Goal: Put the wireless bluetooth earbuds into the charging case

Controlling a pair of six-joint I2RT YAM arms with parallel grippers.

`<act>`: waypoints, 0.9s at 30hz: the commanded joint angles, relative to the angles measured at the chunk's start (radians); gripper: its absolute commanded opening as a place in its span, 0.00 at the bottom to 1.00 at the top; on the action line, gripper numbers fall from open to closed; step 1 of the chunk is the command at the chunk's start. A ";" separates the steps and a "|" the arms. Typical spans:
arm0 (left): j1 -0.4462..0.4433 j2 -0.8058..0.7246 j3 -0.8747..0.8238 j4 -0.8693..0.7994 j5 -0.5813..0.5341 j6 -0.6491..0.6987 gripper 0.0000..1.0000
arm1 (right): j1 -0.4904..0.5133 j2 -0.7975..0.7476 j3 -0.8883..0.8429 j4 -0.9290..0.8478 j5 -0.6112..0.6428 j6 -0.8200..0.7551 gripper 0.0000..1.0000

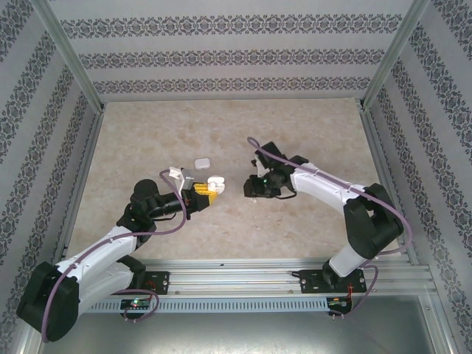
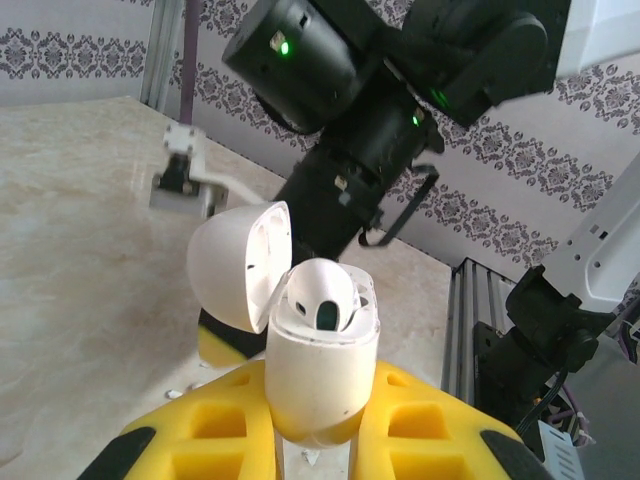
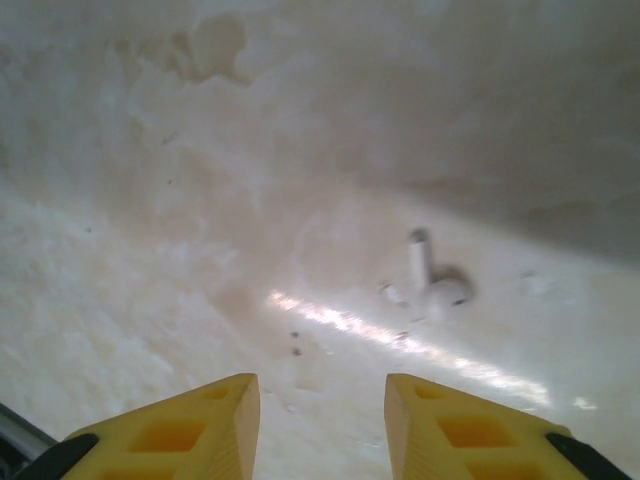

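My left gripper (image 1: pixel 209 193) (image 2: pixel 315 425) is shut on the white charging case (image 2: pixel 322 375) (image 1: pixel 215 181), holding it upright between the yellow fingers (image 2: pixel 215 425). The case's lid (image 2: pixel 240 262) is flipped open to the left. One white earbud (image 2: pixel 322 295) sits in the case's opening. My right gripper (image 1: pixel 249 189) (image 3: pixel 322 400) hovers open over the table, just right of the case, with nothing between its fingers. A second white earbud (image 3: pixel 437 283) lies on the table ahead of it, slightly right, with a tiny white speck (image 3: pixel 392 293) beside it.
A small white squarish piece (image 1: pixel 200 161) lies on the beige marble-look table (image 1: pixel 310 125) just beyond the left gripper. Patterned walls and metal posts (image 1: pixel 70 55) enclose the table. The right arm's black wrist (image 2: pixel 350 110) looms close behind the case.
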 commanded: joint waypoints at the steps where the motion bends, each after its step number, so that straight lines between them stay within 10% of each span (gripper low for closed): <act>1: -0.005 -0.021 0.003 -0.008 0.003 0.018 0.00 | 0.029 0.050 -0.032 0.088 -0.022 0.137 0.37; 27: -0.005 -0.040 0.007 -0.048 -0.013 0.034 0.00 | -0.040 0.167 -0.035 0.096 0.045 0.188 0.44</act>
